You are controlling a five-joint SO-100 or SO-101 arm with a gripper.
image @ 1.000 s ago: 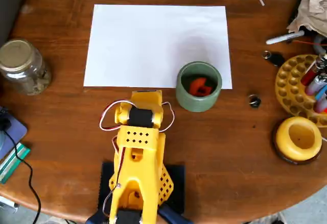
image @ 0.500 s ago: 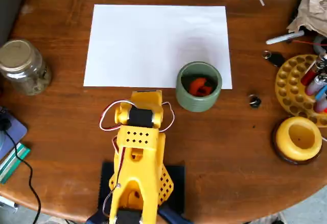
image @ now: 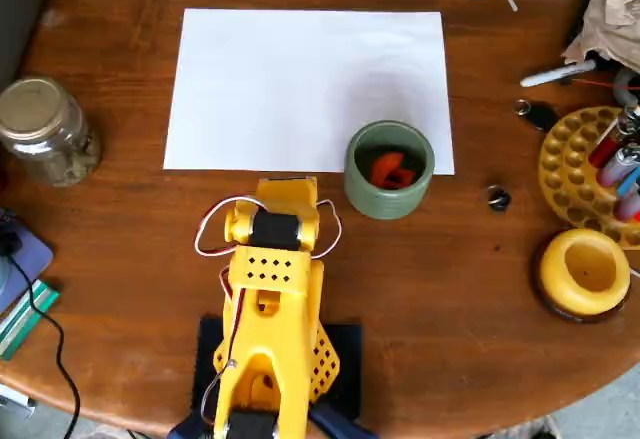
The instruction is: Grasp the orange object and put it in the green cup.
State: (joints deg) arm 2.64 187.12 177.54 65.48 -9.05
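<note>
Nothing has shifted since a second ago: the orange object (image: 392, 170) lies inside the green cup (image: 389, 195) at the white paper's (image: 300, 84) lower right corner. My arm (image: 270, 299) stays folded back, hiding my gripper, so I cannot tell its opening

Orange object (image: 391, 170) – sage-green cup (image: 362, 190) – white sheet (image: 300, 84), brown table (image: 460, 279)

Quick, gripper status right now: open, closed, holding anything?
Gripper: cannot be told; the folded yellow plastic arm hides its fingers in the overhead view. It holds nothing orange: the small orange plastic piece lies inside the squat ribbed green cup.
</note>
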